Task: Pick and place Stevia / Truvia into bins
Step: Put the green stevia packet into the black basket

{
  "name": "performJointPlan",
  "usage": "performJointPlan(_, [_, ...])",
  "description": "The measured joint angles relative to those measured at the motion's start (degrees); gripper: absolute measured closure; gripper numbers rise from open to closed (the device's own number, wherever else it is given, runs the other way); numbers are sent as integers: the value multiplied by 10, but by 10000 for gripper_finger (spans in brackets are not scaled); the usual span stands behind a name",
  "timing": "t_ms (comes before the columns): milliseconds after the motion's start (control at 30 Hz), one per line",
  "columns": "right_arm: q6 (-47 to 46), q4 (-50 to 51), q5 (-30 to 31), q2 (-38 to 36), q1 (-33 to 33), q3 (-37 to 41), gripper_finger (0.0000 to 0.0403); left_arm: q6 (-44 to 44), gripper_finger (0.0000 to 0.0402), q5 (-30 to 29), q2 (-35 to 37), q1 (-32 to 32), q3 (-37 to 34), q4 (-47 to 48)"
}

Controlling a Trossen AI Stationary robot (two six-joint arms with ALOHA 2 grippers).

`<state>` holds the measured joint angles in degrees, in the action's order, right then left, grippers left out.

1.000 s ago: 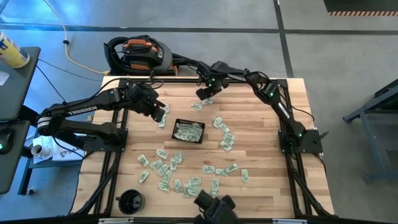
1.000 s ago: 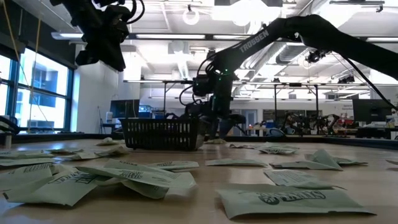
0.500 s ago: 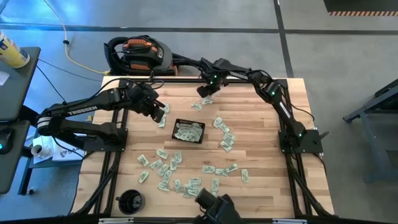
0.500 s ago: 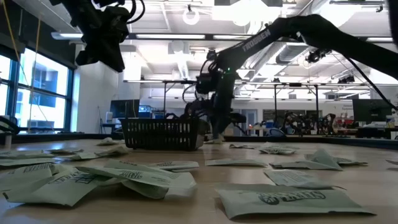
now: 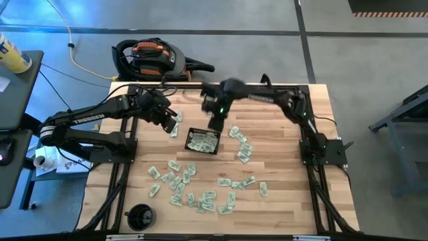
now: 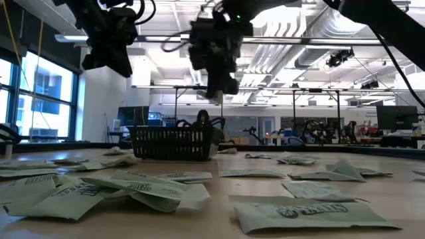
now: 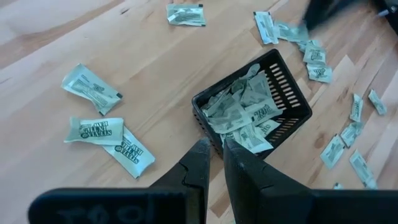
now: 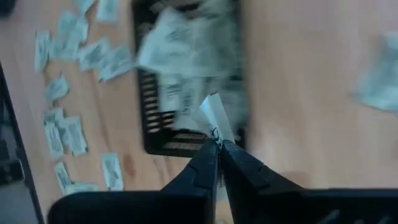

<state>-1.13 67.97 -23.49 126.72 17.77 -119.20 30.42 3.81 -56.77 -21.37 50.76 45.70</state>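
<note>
Right gripper (image 8: 216, 148), fingers pinched on one pale green paper sachet (image 8: 217, 117), hangs above the black mesh tray (image 5: 203, 141); left gripper (image 7: 215, 163) nearly closed, empty.

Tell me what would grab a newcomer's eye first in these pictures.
Probably the scatter of pale green sachets across the near half of the wooden table, with more piled in the black tray at the middle. Next, the right gripper above that tray, shut on one sachet, while the left gripper hangs beside the tray.
</note>
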Motion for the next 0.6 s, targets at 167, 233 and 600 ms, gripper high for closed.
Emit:
performJointPlan(167, [-20, -60, 10, 23, -55, 0, 334, -17, 318, 0, 0, 0, 0, 21])
performJointPlan(233, [-40, -74, 24, 27, -61, 0, 302, -18, 318, 0, 0, 0, 0, 36])
performJointPlan(600, [-101, 117, 275, -9, -60, 0, 159, -18, 318, 1, 23, 0, 0, 79])
